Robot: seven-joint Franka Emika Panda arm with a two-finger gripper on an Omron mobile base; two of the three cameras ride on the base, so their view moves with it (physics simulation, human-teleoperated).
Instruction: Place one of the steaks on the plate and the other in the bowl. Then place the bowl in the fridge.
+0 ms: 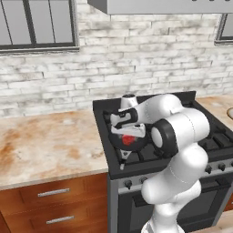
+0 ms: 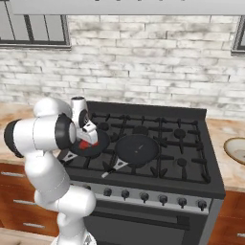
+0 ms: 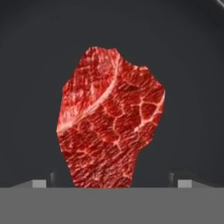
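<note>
Gripper (image 3: 113,179) hung spread wide and empty over the red steak (image 3: 111,122) in the pan (image 2: 88,143) near the stove's (image 2: 201,143) front-left corner; soft, slippery meat, probably best pinched across its narrow middle.

1. A stove (image 2: 158,143) stands against the brick wall (image 2: 143,62), with a counter (image 1: 45,145) to its left and another stretch of counter (image 2: 229,167) to its right.
2. Two frying pans sit on the stove's front burners: the left pan (image 2: 93,143) on the front left, the right pan (image 2: 138,149) just beside it, toward the middle.
3. A steak (image 3: 109,127) lies in the left pan.
4. The gripper (image 3: 113,180) hangs directly above that steak, one fingertip on each side of it, jaws wide apart.
5. A bowl (image 2: 235,149) rests on the right counter, at the edge of the right base view.
6. A range hood (image 1: 164,5) hangs above the stove.
7. Drawers (image 1: 52,207) sit under the left counter.
</note>
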